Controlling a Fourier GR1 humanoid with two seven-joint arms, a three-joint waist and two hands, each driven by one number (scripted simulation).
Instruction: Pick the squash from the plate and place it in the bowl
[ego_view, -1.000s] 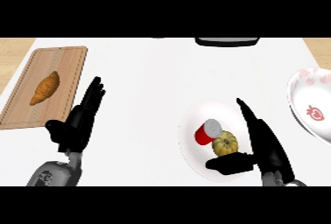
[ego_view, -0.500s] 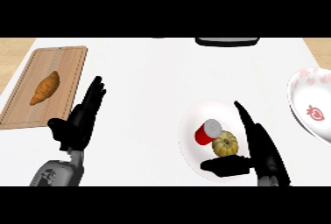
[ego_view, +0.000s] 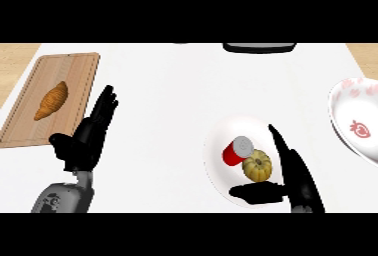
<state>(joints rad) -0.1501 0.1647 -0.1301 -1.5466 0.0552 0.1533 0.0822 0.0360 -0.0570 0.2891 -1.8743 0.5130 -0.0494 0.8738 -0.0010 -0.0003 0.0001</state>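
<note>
Leftward since the earlier frame, the right hand (ego_view: 294, 175) now flanks the squash (ego_view: 258, 165) at its 3 o'clock, fingers straight, thumb spread beneath, grasping nothing. Squash remains on the plate (ego_view: 218, 150); the bowl (ego_view: 347, 107) waits at 2 o'clock. Left hand (ego_view: 87, 137) rests released.

White counter top (ego_view: 177, 90) between tan wood strips at both edges

Surface (ego_view: 184, 90): white, smooth, matt. Cutting board (ego_view: 44, 85), left edge: pale wood, visible grain. Plate (ego_view: 218, 150): glossy white glaze. Bowl (ego_view: 354, 107), right edge: glossy white, red printed motifs. Squash (ego_view: 258, 166): ribbed, dull yellow skin. Hands (ego_view: 88, 137): matt black.
</note>
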